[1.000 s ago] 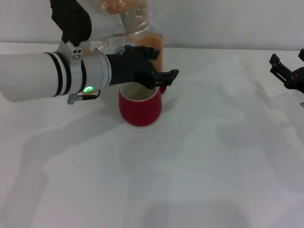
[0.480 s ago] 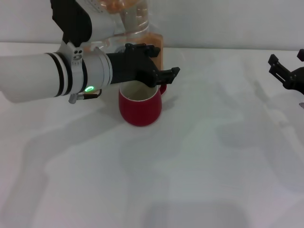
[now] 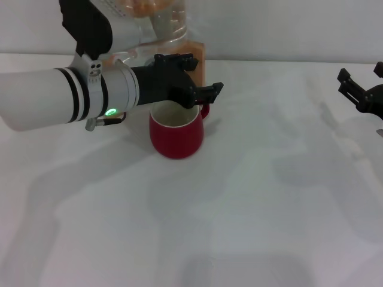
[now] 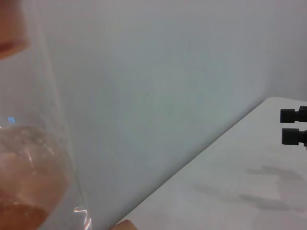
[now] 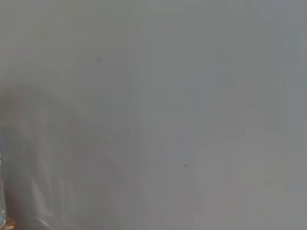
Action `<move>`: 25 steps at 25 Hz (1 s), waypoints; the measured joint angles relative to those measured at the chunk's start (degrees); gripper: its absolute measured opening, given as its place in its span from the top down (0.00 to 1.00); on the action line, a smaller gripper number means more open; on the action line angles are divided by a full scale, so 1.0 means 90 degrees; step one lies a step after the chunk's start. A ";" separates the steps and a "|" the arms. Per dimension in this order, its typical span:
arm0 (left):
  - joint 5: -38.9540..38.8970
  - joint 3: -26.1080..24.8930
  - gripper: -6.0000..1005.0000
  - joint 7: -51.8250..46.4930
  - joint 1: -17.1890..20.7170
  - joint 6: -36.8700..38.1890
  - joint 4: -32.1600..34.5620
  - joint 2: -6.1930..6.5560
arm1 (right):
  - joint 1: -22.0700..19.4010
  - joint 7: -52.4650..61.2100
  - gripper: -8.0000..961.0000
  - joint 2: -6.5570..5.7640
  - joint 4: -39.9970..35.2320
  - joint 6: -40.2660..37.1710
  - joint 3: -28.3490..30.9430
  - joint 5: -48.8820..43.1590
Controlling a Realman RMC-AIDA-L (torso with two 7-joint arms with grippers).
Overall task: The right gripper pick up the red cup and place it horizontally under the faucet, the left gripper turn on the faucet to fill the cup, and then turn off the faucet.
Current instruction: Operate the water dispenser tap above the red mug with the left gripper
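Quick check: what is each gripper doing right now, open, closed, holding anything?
Left gripper: above the red cup at the faucet; grip cannot be told.
Right gripper: open, empty, parked at the table's right edge.

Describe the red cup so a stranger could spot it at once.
Start at the white table and find the glass jar in its wooden stand at the back. Just in front of it, under the left gripper, stands the cup: squat, glossy red with a pale inside, the only red thing there.

Soft even light, faint blurred shadows
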 joint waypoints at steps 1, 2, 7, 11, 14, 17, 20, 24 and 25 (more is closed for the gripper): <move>-0.0001 -0.0001 0.25 0.0000 0.0004 0.0005 0.0000 0.0001 | 0.0000 0.0001 0.11 0.0000 0.0000 0.0000 0.0000 0.0000; -0.0001 -0.0001 0.25 0.0000 0.0006 0.0018 0.0000 0.0001 | 0.0001 0.0001 0.11 0.0000 0.0000 0.0000 0.0000 0.0000; -0.0006 -0.0001 0.25 0.0000 0.0010 0.0091 0.0000 -0.0004 | -0.0001 0.0003 0.11 0.0000 0.0000 0.0000 0.0000 0.0000; -0.0021 0.0019 0.25 0.0012 0.0009 0.0094 0.0025 -0.0006 | -0.0007 0.0004 0.11 0.0000 0.0000 0.0004 0.0000 0.0000; -0.0211 0.0028 0.25 0.0203 0.0008 0.0098 0.0036 -0.0008 | -0.0018 0.0004 0.11 0.0000 0.0000 0.0015 0.0000 0.0000; -0.0699 0.0031 0.25 0.0590 0.0028 0.0068 0.0017 -0.0009 | -0.0033 0.0004 0.11 0.0000 -0.0005 0.0027 0.0000 0.0000; -0.1178 0.0041 0.25 0.1039 0.0163 0.0023 0.0017 -0.0008 | -0.0039 0.0004 0.11 0.0000 -0.0029 0.0034 0.0000 0.0000; -0.2228 0.0154 0.25 0.2011 0.0496 0.0008 -0.0007 -0.0011 | -0.0040 -0.0025 0.11 0.0000 -0.0047 0.0041 0.0000 0.0000; -0.2566 0.0210 0.25 0.2316 0.0586 0.0001 -0.0049 -0.0010 | -0.0042 -0.0038 0.11 0.0000 -0.0048 0.0044 0.0000 -0.0001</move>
